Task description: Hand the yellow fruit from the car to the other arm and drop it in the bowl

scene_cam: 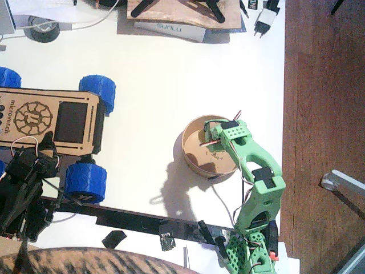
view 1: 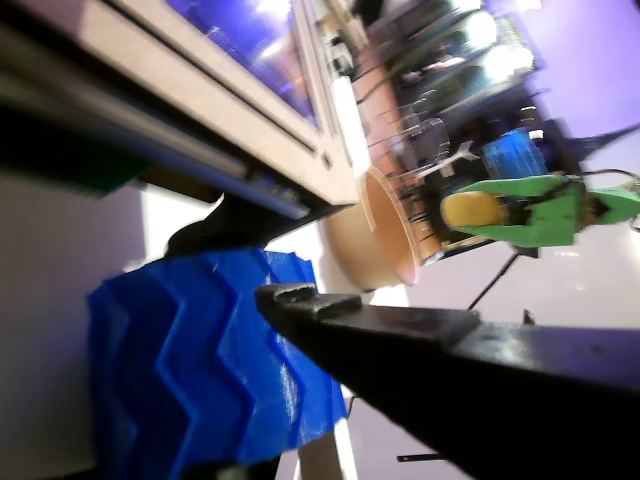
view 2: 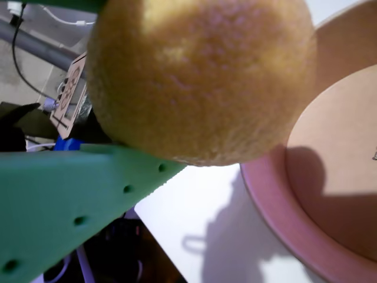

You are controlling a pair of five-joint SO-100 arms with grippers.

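Observation:
The yellow fruit [view 2: 200, 76] is clamped in my right gripper [scene_cam: 219, 136], the green arm's, and hangs over the far rim of the tan bowl [scene_cam: 191, 157]. From above the green jaws hide the fruit. A wrist view shows the fruit [view 1: 473, 210] in the green gripper beside the bowl [view 1: 385, 245]. Below the fruit, a green finger [view 2: 70, 200] lies against it, with the bowl's rim [view 2: 277, 218] to the right. My left gripper [scene_cam: 43, 149], the black arm's, sits at the plywood car [scene_cam: 34, 117] by a blue wheel [scene_cam: 85, 181], open and holding nothing. One of its black fingers [view 1: 400, 335] crosses the wheel [view 1: 200, 360].
A white SUNLU box [scene_cam: 171, 27], a power adapter [scene_cam: 264, 20] and a tape roll [scene_cam: 43, 28] lie along the far edge. The table ends at the right over a wooden floor [scene_cam: 319, 114]. A black strip [scene_cam: 142, 220] runs along the front, with striped fabric [scene_cam: 85, 262] below it.

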